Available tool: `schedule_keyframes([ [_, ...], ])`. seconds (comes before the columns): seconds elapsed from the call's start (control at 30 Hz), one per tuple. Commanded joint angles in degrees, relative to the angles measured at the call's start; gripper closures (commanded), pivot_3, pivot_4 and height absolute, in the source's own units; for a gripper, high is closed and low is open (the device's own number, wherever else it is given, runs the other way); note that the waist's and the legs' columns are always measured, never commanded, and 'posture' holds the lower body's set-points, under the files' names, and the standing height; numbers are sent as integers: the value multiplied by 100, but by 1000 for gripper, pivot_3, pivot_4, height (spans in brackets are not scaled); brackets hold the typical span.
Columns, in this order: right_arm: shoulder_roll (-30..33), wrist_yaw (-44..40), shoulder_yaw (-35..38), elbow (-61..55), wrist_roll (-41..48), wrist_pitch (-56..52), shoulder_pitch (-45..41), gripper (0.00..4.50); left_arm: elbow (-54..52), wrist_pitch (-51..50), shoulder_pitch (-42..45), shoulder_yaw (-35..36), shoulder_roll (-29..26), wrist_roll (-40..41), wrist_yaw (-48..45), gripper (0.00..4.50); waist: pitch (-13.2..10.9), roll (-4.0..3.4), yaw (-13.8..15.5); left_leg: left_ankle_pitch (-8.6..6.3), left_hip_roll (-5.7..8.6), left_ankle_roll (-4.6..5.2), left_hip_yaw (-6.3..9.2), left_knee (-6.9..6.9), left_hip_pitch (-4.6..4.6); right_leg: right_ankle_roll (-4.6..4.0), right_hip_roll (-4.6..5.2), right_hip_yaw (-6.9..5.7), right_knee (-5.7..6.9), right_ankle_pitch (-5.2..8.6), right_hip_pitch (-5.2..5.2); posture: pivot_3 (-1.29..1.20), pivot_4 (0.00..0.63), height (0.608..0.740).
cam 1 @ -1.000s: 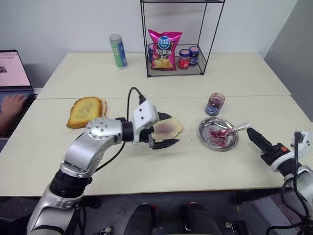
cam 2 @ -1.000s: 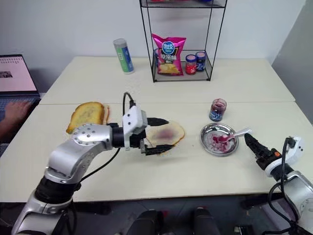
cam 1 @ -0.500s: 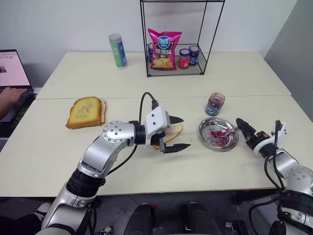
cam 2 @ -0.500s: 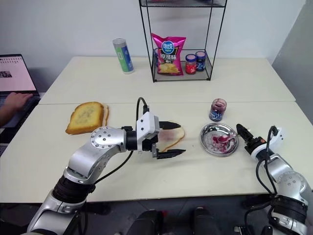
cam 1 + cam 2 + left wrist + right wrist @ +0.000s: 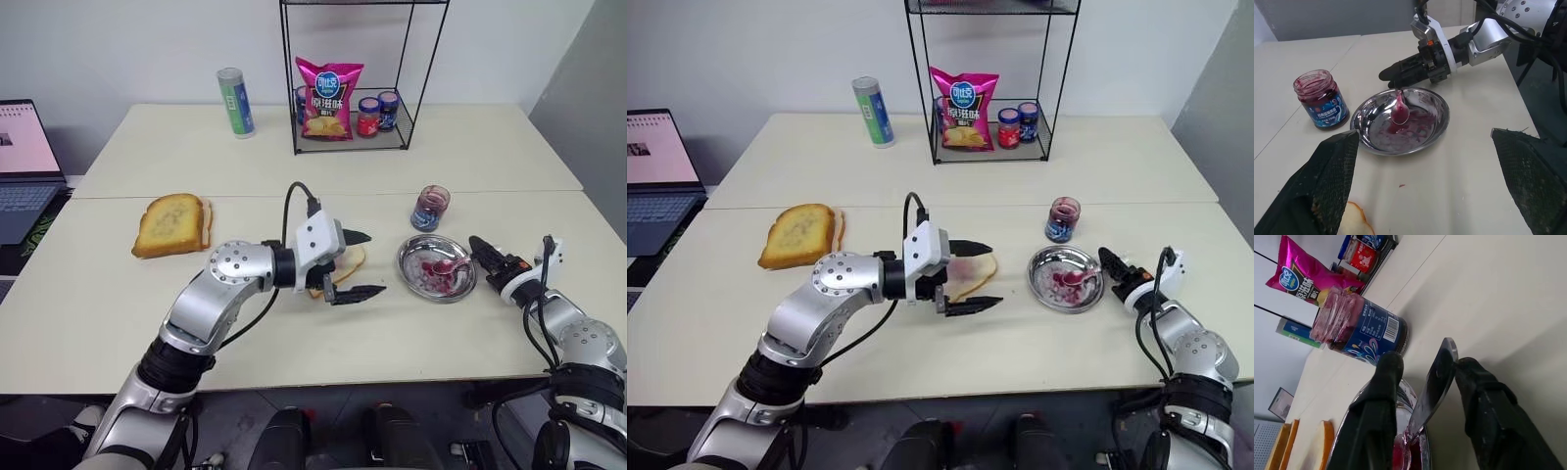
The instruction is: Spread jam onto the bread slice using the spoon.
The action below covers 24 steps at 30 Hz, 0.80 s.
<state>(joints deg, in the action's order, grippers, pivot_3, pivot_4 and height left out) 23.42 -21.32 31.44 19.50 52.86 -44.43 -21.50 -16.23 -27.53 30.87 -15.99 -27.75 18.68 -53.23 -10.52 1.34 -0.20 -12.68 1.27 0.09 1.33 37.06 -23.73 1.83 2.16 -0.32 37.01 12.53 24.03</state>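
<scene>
The pale bread slice (image 5: 351,259) lies mid-table with a purple stain. My left gripper (image 5: 377,262) is open, well above the slice, holding nothing. To its right the steel dish (image 5: 416,282) is smeared with jam. The spoon (image 5: 1399,110) rests bowl-down in it, handle pointing at my right gripper (image 5: 1430,360). That gripper's fingers stand narrowly open on both sides of the handle end; one finger touches it and a gap shows at the other. The open jam jar (image 5: 429,208) stands just behind the dish.
Toasted slices (image 5: 173,223) lie at the table's left. A wire rack (image 5: 353,73) at the back holds a chips bag and small capped jars, with a tube canister (image 5: 235,102) beside it. A laptop (image 5: 24,157) sits at the far left.
My right gripper has reached forward to the dish and narrowed its jaws around the spoon handle. My left gripper edged right along the bread. A person's hand has left the laptop.
</scene>
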Motion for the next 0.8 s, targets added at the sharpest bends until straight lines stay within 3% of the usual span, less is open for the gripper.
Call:
schedule_keyframes([
  [0.03,115,-80,146,-175,61,-6,-19,3450,-175,16,121,51,34,49,-20,0,0,0,0,0,0,0,0,0,0,0,0,0,0,0,0,0,150,740],
  [0.2,120,-76,226,-208,117,-36,32,4455,-27,94,127,44,14,18,-82,0,1,0,9,0,1,0,1,6,1,9,0,0,-2,0,-5,0,150,740],
  [0.4,129,44,230,-661,304,-204,-33,4455,72,108,170,154,3,58,-117,0,1,-2,8,0,2,0,4,6,10,13,1,-2,-4,2,-16,0,150,740],
  [0.6,185,558,168,-1308,432,-294,-734,4455,350,130,322,425,166,107,103,0,0,-5,-6,0,1,0,1,4,9,13,0,0,0,2,-9,0,150,740],
  [0.8,406,652,-410,-829,-623,580,-2112,4455,896,155,621,689,774,76,703,0,-5,-13,-2,0,3,0,-2,5,0,5,1,1,2,-5,1,0,150,740],
])
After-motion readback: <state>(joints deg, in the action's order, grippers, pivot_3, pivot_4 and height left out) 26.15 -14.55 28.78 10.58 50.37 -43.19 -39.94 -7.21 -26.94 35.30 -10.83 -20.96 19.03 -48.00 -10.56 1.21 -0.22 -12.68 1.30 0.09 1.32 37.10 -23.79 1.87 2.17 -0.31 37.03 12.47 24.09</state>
